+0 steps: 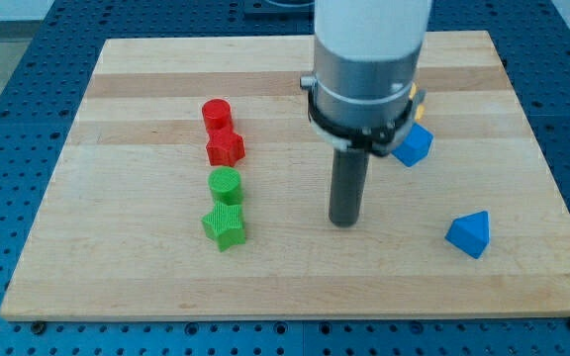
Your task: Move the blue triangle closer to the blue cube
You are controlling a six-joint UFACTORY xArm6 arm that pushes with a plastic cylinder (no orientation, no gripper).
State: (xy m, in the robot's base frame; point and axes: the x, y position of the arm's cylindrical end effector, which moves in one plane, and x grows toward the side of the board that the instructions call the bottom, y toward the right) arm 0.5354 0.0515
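Note:
The blue triangle (pixel 469 234) lies on the wooden board at the view's lower right. The blue cube (pixel 413 145) sits above and left of it, partly hidden by the arm's body. My tip (pixel 343 222) rests on the board near the middle, left of the blue triangle and below-left of the blue cube, touching neither.
A red cylinder (pixel 216 114) and a red star-like block (pixel 226 148) stand left of centre, with a green cylinder (pixel 225 185) and a green star-like block (pixel 225 226) below them. A yellow block (pixel 419 100) peeks out behind the arm. The board's right edge (pixel 562 198) is near the triangle.

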